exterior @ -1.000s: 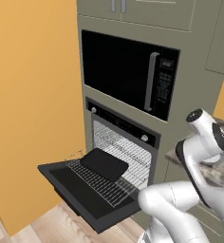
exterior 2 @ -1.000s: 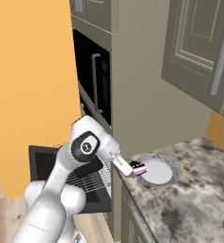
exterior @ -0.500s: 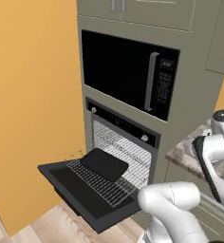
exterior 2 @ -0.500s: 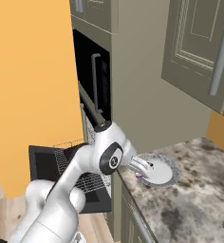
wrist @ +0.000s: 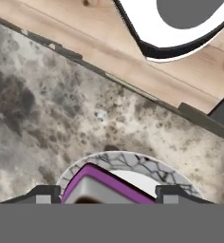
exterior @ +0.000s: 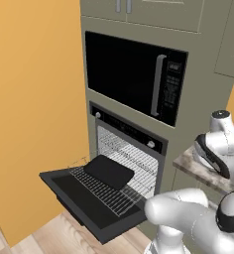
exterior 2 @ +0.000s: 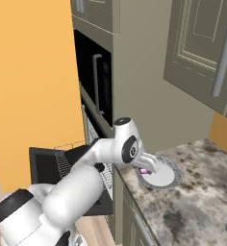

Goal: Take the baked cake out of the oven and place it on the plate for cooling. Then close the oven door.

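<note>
Now the hand (wrist: 102, 193) pinches the cake (wrist: 107, 186) over the plate (exterior 2: 159, 174) at six o'clock; best lowered centrally before letting go, oven door (exterior: 89, 204) open.

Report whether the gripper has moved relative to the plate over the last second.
Yes. In the right base view the gripper has swung right, from left of the round grey-rimmed white plate to over its left rim, carrying the pink-edged cake slice.
</note>
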